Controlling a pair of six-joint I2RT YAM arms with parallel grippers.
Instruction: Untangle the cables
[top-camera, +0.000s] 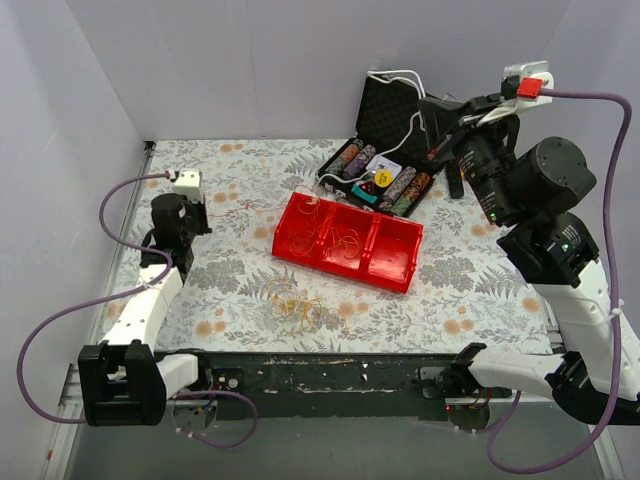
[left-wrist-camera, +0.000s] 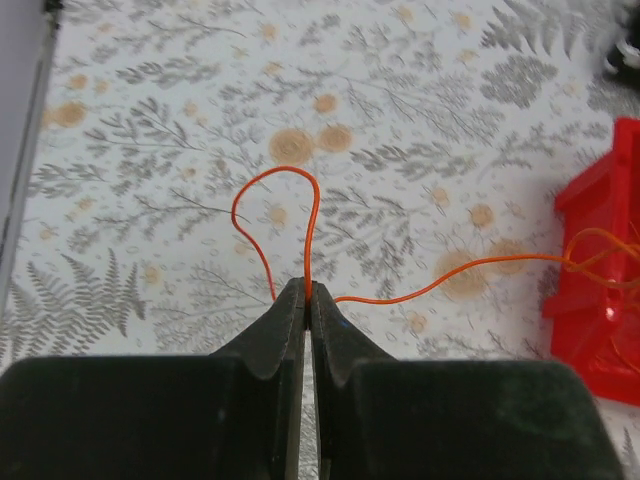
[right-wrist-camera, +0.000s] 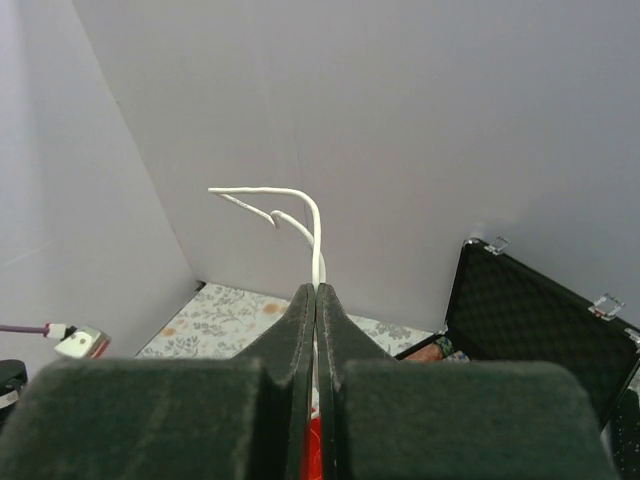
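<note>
My left gripper (top-camera: 203, 213) is shut on a thin orange cable (left-wrist-camera: 314, 215); in the left wrist view the jaws (left-wrist-camera: 307, 291) pinch it well above the table. The cable loops ahead of the tips and trails right to the red tray (left-wrist-camera: 600, 300). My right gripper (top-camera: 428, 112) is raised over the back right and is shut on a white cable (right-wrist-camera: 316, 235), which curls above the closed tips (right-wrist-camera: 317, 288). More thin orange and yellow cables lie looped in the red tray (top-camera: 400, 262). A small tangle of cables (top-camera: 295, 298) lies on the cloth in front of it.
An open black case (top-camera: 385, 105) of poker chips stands behind the tray, below my right gripper; it also shows in the right wrist view (right-wrist-camera: 530, 310). White walls close in the back and both sides. The flowered cloth (top-camera: 230, 270) ends at the dark front rail.
</note>
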